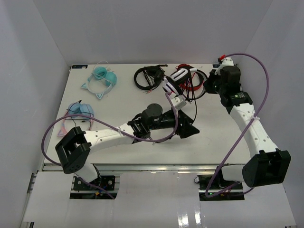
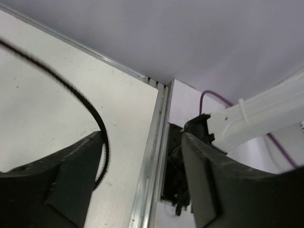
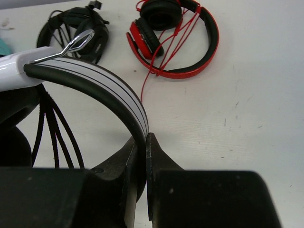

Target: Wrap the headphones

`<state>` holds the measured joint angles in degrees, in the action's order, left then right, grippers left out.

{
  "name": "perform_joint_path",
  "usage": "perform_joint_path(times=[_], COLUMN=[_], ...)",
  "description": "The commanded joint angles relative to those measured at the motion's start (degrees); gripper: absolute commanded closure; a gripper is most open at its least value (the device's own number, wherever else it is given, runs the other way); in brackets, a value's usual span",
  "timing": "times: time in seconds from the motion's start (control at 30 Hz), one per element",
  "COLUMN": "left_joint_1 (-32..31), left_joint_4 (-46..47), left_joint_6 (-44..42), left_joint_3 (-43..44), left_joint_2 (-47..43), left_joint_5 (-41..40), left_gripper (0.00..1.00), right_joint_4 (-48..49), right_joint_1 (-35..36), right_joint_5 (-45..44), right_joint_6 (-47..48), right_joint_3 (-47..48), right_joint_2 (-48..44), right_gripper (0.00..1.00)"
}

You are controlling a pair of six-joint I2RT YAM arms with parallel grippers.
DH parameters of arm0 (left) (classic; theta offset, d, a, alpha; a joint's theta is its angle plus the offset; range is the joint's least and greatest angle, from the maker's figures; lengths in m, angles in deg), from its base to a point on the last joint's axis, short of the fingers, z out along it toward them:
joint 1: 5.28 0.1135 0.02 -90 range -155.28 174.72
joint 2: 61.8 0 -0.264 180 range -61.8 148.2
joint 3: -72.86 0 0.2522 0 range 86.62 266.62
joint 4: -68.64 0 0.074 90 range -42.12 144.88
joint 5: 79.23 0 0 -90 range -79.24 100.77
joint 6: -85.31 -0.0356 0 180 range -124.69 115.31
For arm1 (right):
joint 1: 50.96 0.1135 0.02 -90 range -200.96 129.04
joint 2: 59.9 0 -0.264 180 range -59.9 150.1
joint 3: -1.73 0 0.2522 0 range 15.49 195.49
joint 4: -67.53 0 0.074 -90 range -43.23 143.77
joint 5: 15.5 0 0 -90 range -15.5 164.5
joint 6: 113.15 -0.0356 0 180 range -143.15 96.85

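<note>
White headphones (image 3: 105, 83): headband clenched in right gripper (image 3: 147, 159), frame centre; left gripper (image 2: 142, 159) released, jaws spread; black cable (image 2: 80, 97) curves at frame left.

1. The headphones (image 3: 111, 90) have a headband of smooth, glossy white plastic on top and matt black padding beneath. Its slider wire (image 3: 71, 45) is shiny bare metal.
2. The right gripper (image 3: 147, 161) pinching the headband is matt, fine-grained black plastic.
3. The cable (image 2: 80, 97) beside the left gripper (image 2: 142, 142) looks like braided matt black cord.
4. Under both tools, the table (image 3: 247, 118) is matt white and faintly scuffed. Its edge rail (image 2: 156, 142) is brushed metal.
5. Ahead of the right gripper, the red headphones (image 3: 209, 42) are glossy plastic.
</note>
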<state>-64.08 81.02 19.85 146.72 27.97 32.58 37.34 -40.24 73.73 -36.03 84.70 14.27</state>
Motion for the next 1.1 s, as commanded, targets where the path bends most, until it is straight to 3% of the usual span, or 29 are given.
perform_joint_path(times=[0.0,0.2,0.37,0.5,0.67,0.8,0.93,1.0,1.07], left_joint_1=[-1.7,-1.8,-1.8,-1.8,-1.7,-0.5,0.4,0.8,1.0], left_joint_4=[1.0,1.6,7.7,8.4,8.6,5.5,-3.6,-4.4,-3.8], left_joint_6=[-12.5,-24.6,-33.9,-38.0,-40.3,-40.5,-39.7,-38.9,-38.1], left_joint_3=[-6.9,-21.0,-28.2,-27.1,-22.5,-17.1,-7.6,-6.3,-6.6], left_joint_2=[-6.8,-11.4,-8.3,-0.8,6.3,11.8,19.7,21.9,22.5], left_joint_5=[-3.3,-12.1,-14.2,-15.0,-25.4,-24.7,-19.0,-17.5,-16.6], left_gripper=[0.15,0.10,0.07,0.06,0.03,0.04,0.18,0.33,0.57], right_joint_4=[4.4,2.1,0.4,0.9,2.3,2.7,3.5,3.4,3.4], right_joint_1=[-0.2,-1.3,-2.4,-3.7,-4.8,-5.2,-6.3,-6.8,-7.1], right_joint_5=[8.7,12.6,17.9,27.2,37.4,40.2,42.4,43.7,44.6], right_joint_6=[-7.1,-6.4,-6.4,-4.9,-2.3,-2.5,-4.9,-5.6,-5.9], right_joint_3=[3.2,5.0,6.2,6.1,5.1,4.4,4.4,4.6,4.7], right_joint_2=[-6.2,-9.0,-10.6,-11.2,-12.4,-13.0,-13.6,-14.1,-14.8], right_gripper=[0.92,0.92,0.92,0.92,0.92,0.92,0.92,0.92,0.92])
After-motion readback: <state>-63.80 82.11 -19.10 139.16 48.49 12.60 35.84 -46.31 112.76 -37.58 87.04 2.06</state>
